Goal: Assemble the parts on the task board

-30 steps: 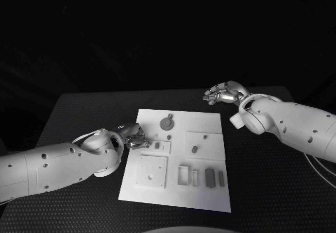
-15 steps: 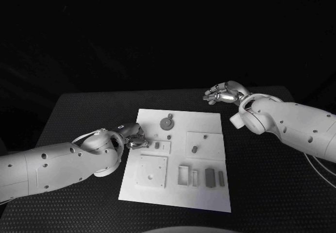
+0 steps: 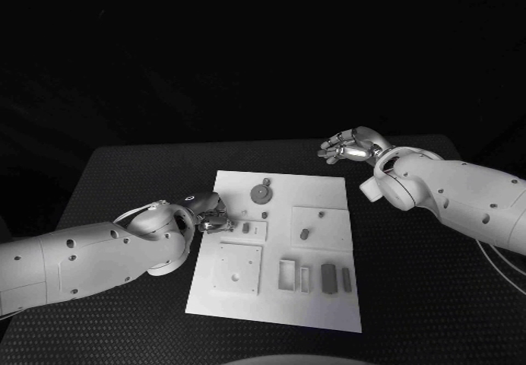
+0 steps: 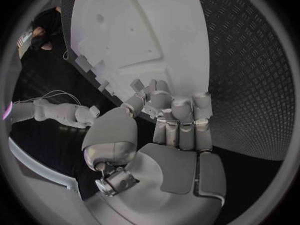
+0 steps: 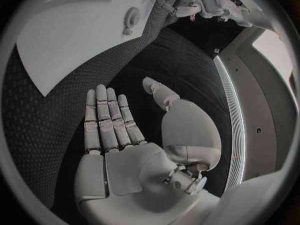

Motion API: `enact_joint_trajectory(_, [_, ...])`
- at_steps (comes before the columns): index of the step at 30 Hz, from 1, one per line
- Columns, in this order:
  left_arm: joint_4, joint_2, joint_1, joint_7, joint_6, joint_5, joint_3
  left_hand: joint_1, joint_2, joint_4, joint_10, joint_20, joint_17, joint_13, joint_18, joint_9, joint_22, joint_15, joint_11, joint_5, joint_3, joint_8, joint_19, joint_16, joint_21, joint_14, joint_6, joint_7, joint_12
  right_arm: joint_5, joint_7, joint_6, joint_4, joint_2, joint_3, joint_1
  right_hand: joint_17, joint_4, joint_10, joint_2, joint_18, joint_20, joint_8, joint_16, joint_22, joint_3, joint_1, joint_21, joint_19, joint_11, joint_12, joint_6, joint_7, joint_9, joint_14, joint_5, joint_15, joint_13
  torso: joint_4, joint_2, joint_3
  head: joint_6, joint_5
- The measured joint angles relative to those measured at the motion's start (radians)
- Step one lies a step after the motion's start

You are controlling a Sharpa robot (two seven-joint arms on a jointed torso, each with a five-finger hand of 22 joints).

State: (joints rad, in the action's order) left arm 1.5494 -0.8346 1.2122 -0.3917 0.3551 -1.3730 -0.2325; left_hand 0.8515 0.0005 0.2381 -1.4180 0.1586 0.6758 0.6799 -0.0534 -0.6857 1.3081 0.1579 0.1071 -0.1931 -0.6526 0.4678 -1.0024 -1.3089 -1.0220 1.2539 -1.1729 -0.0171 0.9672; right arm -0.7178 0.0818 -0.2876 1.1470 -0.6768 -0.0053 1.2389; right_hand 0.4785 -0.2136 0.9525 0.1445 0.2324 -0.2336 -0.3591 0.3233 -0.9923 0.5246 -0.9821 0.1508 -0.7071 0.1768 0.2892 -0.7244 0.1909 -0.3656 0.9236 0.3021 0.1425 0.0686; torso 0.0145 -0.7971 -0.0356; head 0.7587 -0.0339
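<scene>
Left hand [image 3: 210,220] rested at the left edge of the task board [image 3: 329,308], fingers curled on a small part [image 4: 137,85], probably to seat it in a slot there. Whether it truly gripped the part I could not tell. Right hand [image 3: 349,146] hovered off the far right corner with fingers apart and nothing in it, likely keeping clear. No brand or writing was readable anywhere.

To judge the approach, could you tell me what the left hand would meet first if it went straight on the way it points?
Probably the small part on the task board just beyond the left hand; depth is unclear.
</scene>
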Motion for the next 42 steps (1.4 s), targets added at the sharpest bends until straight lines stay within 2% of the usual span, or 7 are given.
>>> enact_joint_trajectory(3, [-0.003, 0.002, 0.0, 0.0, -0.004, 0.0, 0.001, -0.002, -0.01, -0.006, -0.001, 0.0, -0.001, 0.0, 0.0, 0.003, 0.0, 0.0, 0.001, 0.001, 0.001, 0.006, 0.0, 0.0, 0.0, 0.0, 0.0, 0.0, 0.005, 0.0, 0.0, 0.0, 0.0, 0.0, 0.0, 0.0, 0.0, 0.0, 0.0, 0.0, 0.0, 0.0, 0.0, 0.0, 0.0, 0.0, 0.0, 0.0, 0.0, 0.0, 0.0, 0.0, 0.0, 0.0, 0.0, 0.0, 0.0, 0.0, 0.0, 0.0, -0.0002, 0.0, 0.0])
enact_joint_trajectory(8, [-0.008, 0.005, 0.0, 0.0, -0.007, 0.0, 0.002, -0.008, -0.029, -0.02, -0.005, 0.0, -0.002, 0.0, 0.0, 0.008, 0.0, 0.005, 0.005, 0.028, 0.005, 0.009, 0.0, -0.004, -0.004, 0.006, -0.01, 0.005, 0.005, 0.0, 0.0, 0.0, 0.0, 0.0, 0.0, 0.0, 0.0, 0.0, 0.0, 0.0, 0.0, 0.0, 0.0, 0.0, 0.0, 0.0, 0.0, 0.0, 0.0, 0.0, 0.0, 0.0, 0.0, 0.0, 0.0, 0.0, 0.0, 0.0, 0.0, 0.0, -0.0002, 0.001, 0.001])
enact_joint_trajectory(15, [-0.01, 0.005, -0.001, -0.001, -0.008, 0.0, 0.002, -0.014, -0.047, -0.039, -0.007, 0.0, -0.004, 0.0, 0.0, 0.011, 0.0, 0.01, 0.007, 0.043, 0.01, 0.014, 0.0, -0.004, -0.004, 0.011, -0.016, 0.01, 0.009, 0.0, 0.0, 0.0, 0.001, 0.0, 0.0, 0.0, 0.0, 0.0, 0.0, 0.0, 0.0, 0.0, 0.0, 0.0, -0.001, 0.0, 0.0, 0.0, 0.0, 0.0, 0.0, 0.0, 0.0, 0.0, 0.0, 0.0, 0.0, 0.0, 0.0, 0.0, 0.0002, 0.003, 0.002])
enact_joint_trajectory(21, [-0.011, 0.009, -0.003, -0.002, -0.012, 0.001, 0.0, -0.017, -0.064, -0.058, -0.007, 0.0, -0.005, -0.001, 0.0, 0.017, 0.0, 0.012, 0.007, 0.074, 0.011, 0.025, 0.0, -0.008, -0.004, 0.013, -0.031, 0.025, 0.015, 0.0, 0.0, 0.0, 0.001, 0.0, 0.0, 0.0, 0.0, 0.0, 0.0, 0.0, 0.0, 0.0, 0.0, 0.0, -0.001, 0.0, 0.0, 0.0, 0.0, 0.0, -0.004, 0.0, 0.0, 0.0, 0.0, 0.0, 0.0, 0.0, -0.0002, 0.0, 0.0003, 0.004, 0.003])
enact_joint_trajectory(38, [-0.011, 0.009, -0.004, -0.003, -0.015, 0.002, 0.0, -0.012, -0.077, -0.06, -0.007, 0.0, -0.006, -0.002, 0.0, 0.019, 0.0, 0.014, 0.007, 0.078, 0.013, 0.026, 0.0, -0.008, -0.004, 0.015, -0.036, 0.032, 0.015, 0.0, 0.0, 0.0, 0.001, -0.001, 0.0, 0.0, -0.001, 0.003, 0.0, 0.0, 0.0, 0.0, 0.0, 0.0, -0.002, -0.003, 0.0, -0.004, 0.0, 0.0, -0.004, 0.0, 0.0, 0.001, 0.0, 0.0, 0.0, 0.0, -0.001, 0.0, 0.0009, 0.003, 0.004])
enact_joint_trajectory(41, [-0.011, 0.009, -0.004, -0.003, -0.015, 0.002, 0.0, -0.014, -0.087, -0.067, -0.007, 0.0, -0.006, -0.003, 0.0, 0.02, -0.001, 0.014, 0.007, 0.078, 0.013, 0.026, 0.0, -0.008, -0.004, 0.015, -0.036, 0.032, 0.015, 0.0, 0.0, 0.0, 0.001, -0.001, 0.0, 0.0, -0.001, 0.003, 0.0, 0.0, 0.0, 0.0, 0.0, 0.0, -0.002, -0.003, 0.0, -0.004, 0.0, 0.0, -0.004, 0.0, 0.0, 0.001, 0.0, 0.0, 0.0, 0.0, -0.001, 0.0, 0.0009, 0.002, 0.004])
enact_joint_trajectory(42, [-0.012, 0.009, -0.004, -0.003, -0.015, 0.002, 0.0, -0.015, -0.095, -0.077, 0.001, 0.0, -0.007, -0.003, 0.0, 0.022, -0.001, 0.016, 0.014, 0.083, 0.013, 0.026, 0.0, -0.011, -0.004, 0.013, -0.041, 0.036, 0.015, 0.0, 0.0, 0.0, 0.001, -0.001, 0.0, 0.0, -0.001, 0.003, 0.0, 0.0, 0.0, 0.0, 0.0, 0.0, -0.002, -0.003, 0.0, -0.004, 0.0, 0.0, -0.004, 0.0, 0.0, 0.001, 0.0, 0.0, 0.0, 0.0, -0.001, 0.0, 0.001, 0.002, 0.004])
